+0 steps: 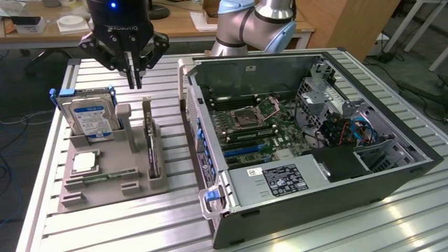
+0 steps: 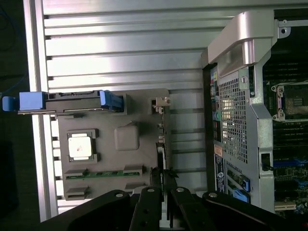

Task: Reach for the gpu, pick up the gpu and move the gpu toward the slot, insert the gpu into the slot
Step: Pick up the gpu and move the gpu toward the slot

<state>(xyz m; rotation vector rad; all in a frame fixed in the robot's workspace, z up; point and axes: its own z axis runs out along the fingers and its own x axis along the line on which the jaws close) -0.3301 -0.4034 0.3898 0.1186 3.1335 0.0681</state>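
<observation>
Exterior view: the gpu (image 1: 150, 149), a thin dark card (long, narrow, edge-on), stands upright in the grey tray (image 1: 98, 197); the gripper (image 1: 134, 84) hovers near it, fingers pressed together

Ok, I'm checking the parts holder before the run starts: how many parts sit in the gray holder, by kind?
Hard drive: 1
Gpu card: 1
Processor chip: 1
Memory stick: 1
Total: 4
</observation>
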